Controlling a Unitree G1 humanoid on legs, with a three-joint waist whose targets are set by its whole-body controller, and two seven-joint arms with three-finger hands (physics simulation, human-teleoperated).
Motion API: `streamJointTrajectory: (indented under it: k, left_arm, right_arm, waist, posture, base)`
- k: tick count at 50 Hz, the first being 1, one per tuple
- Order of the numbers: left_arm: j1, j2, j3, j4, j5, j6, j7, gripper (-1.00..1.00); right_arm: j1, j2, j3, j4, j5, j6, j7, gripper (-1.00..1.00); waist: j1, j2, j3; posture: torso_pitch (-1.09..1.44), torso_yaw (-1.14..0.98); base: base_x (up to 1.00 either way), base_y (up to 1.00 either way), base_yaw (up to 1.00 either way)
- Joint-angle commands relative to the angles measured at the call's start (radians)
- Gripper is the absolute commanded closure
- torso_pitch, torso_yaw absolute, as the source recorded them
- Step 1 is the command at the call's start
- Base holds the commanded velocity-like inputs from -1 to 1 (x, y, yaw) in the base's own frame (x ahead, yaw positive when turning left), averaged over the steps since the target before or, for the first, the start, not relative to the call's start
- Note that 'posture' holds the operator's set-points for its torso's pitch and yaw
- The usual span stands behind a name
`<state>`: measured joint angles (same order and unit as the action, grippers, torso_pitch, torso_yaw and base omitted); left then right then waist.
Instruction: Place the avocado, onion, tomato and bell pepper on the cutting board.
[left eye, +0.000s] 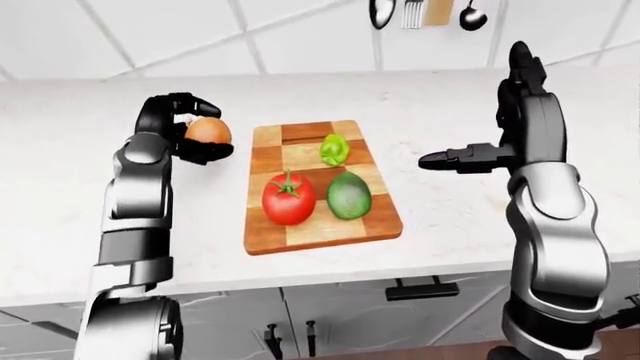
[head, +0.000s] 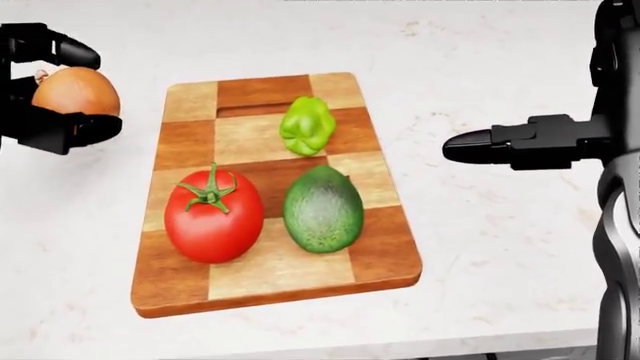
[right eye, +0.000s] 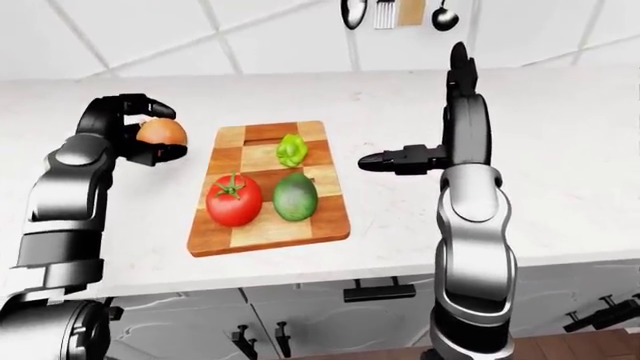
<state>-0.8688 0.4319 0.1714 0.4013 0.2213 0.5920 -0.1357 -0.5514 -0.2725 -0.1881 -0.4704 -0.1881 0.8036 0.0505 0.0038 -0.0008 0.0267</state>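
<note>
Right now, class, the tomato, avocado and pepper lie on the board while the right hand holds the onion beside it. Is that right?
Wrong in one respect: the left hand holds the onion, not the right hand, which is empty. The head view shows it. The tomato, avocado and pepper do lie on the board.
</note>
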Motion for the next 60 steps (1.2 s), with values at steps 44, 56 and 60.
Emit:
streamJointTrajectory:
  k: [44, 56, 60]
  left_arm:
    - [-0.440, -0.146, -0.089, 0.668, 0.025, -0.433, 0.037, 0.66]
    - [-0.433, -0.165, -0.095, 0.650, 0.028, -0.427, 0.022, 0.30]
    - [-0.429, -0.166, -0.094, 0.653, 0.029, -0.432, 0.021, 0.24]
  right_arm:
    - [-0.017, -0.009, -0.009, -0.032, -0.002, -0.036, -0.005, -1.00]
    - [0.000, -0.004, -0.010, -0.026, -0.001, -0.052, -0.009, -1.00]
    - [0.003, -0.003, -0.011, -0.023, -0.001, -0.056, -0.011, -1.00]
  waist:
    - [0.004, -0.021, -0.033]
    - [0.004, -0.022, -0.034]
    - [0.004, -0.022, -0.035]
  posture:
    - [0.00, 0.00]
    - [0.00, 0.00]
    - [0.00, 0.00]
  base:
    - [0.00, 0.00, 0.00]
    - [0.00, 0.00, 0.00]
    - [0.00, 0.00, 0.00]
